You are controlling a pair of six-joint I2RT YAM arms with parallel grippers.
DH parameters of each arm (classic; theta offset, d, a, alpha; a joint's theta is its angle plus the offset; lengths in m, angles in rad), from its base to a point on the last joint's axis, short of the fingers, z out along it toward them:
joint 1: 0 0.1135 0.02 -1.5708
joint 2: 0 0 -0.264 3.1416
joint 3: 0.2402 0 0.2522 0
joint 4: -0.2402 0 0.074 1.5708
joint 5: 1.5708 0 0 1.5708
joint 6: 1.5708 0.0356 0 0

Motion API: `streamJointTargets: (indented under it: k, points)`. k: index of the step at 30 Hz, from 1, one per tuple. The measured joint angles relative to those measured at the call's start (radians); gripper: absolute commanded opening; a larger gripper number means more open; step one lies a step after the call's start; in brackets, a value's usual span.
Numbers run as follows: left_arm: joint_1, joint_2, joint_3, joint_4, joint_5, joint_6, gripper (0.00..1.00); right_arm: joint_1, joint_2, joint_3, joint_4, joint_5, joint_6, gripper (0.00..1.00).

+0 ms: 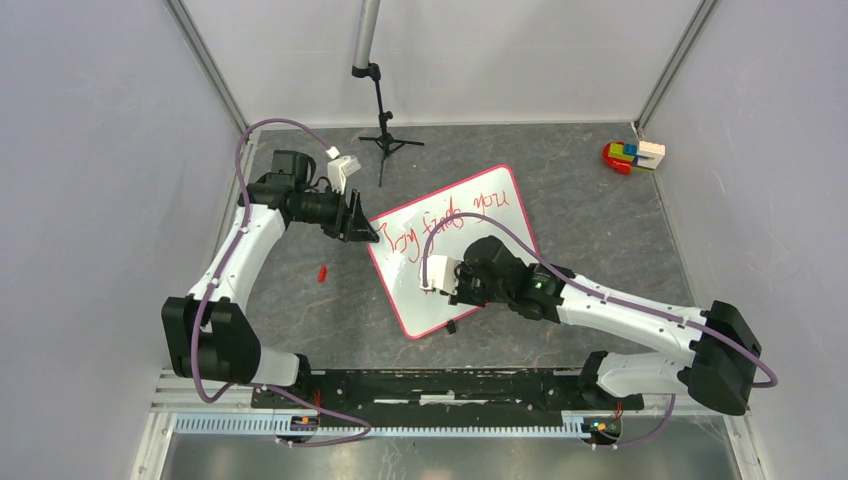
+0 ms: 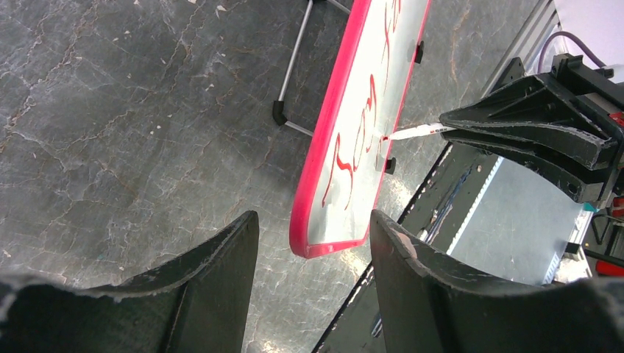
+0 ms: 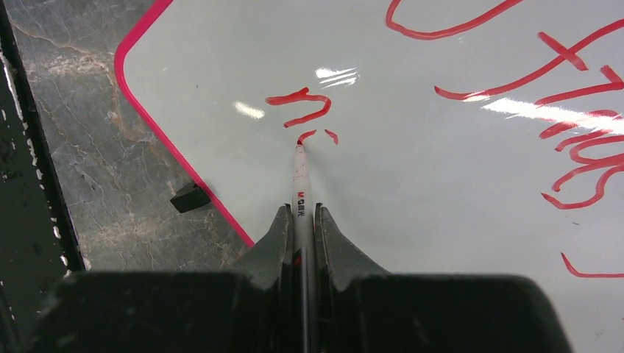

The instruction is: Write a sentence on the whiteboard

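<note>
The whiteboard (image 1: 480,240) lies tilted on the table, white with a red-pink frame. The sentence (image 1: 450,215) in red cursive runs along its far part; it also shows in the right wrist view (image 3: 566,110) and the left wrist view (image 2: 353,154). My right gripper (image 3: 302,209) is shut on a white red-tipped marker (image 3: 300,173), whose tip touches the board at a few short fresh strokes (image 3: 305,110). In the top view the right gripper (image 1: 440,275) is over the board's near left part. My left gripper (image 2: 313,228) is open and empty, just off the board's left corner (image 2: 324,246).
A small black tripod stand (image 1: 383,135) stands at the back. A red marker cap (image 1: 322,271) lies left of the board. A pile of coloured blocks (image 1: 630,155) sits in the far right corner. Black clip feet (image 3: 190,197) stick out at the board's edge.
</note>
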Motion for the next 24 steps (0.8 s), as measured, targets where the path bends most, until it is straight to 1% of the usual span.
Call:
streamJointTargets:
  k: [12,24]
  points:
    - [0.0,0.0,0.0,0.0,0.0,0.0,0.64,0.0,-0.018,-0.003,-0.028,0.071,-0.011,0.0]
    - [0.0,0.0,0.0,0.0,0.0,0.0,0.64,-0.005,-0.013,0.026,-0.019,0.093,-0.009,0.0]
